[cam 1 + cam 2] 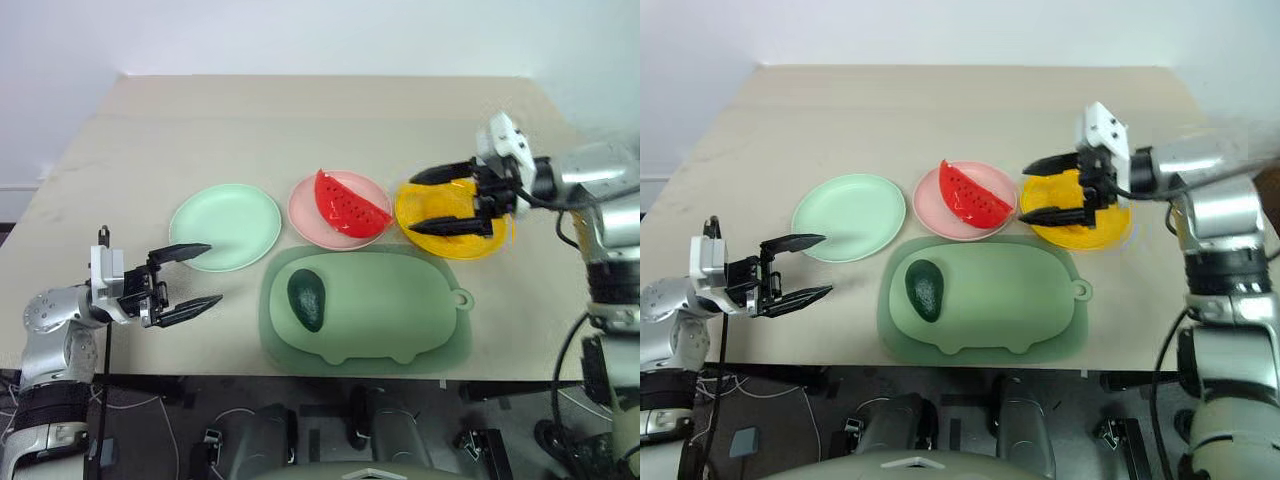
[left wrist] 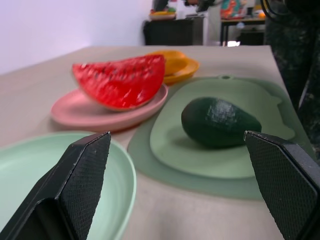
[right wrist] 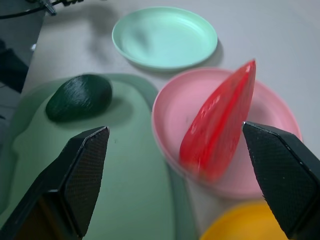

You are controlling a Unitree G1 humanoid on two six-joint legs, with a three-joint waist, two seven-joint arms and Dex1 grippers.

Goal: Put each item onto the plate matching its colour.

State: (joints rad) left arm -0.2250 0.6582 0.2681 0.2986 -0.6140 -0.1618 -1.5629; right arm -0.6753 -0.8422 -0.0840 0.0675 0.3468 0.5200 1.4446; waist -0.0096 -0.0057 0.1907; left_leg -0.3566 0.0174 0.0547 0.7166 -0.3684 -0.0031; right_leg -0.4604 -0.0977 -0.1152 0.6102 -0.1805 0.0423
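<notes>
A glossy seeded watermelon wedge lies on the smooth pink plate. The pebbled dark avocado rests on the pig-shaped mat. The right gripper, jaws apart and empty, hides much of the yellow-orange plate. The left gripper, jaws wide and empty, hovers beside the mint plate.

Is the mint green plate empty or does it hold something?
Empty. The mint green plate shows only its bare surface; the avocado lies on the green mat.

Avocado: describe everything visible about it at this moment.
The avocado is a dark green toy with a pebbled, matte plastic-looking skin, egg-shaped and whole. It lies on its side on the left part of the mat, touching nothing else. Neither gripper holds it.
</notes>
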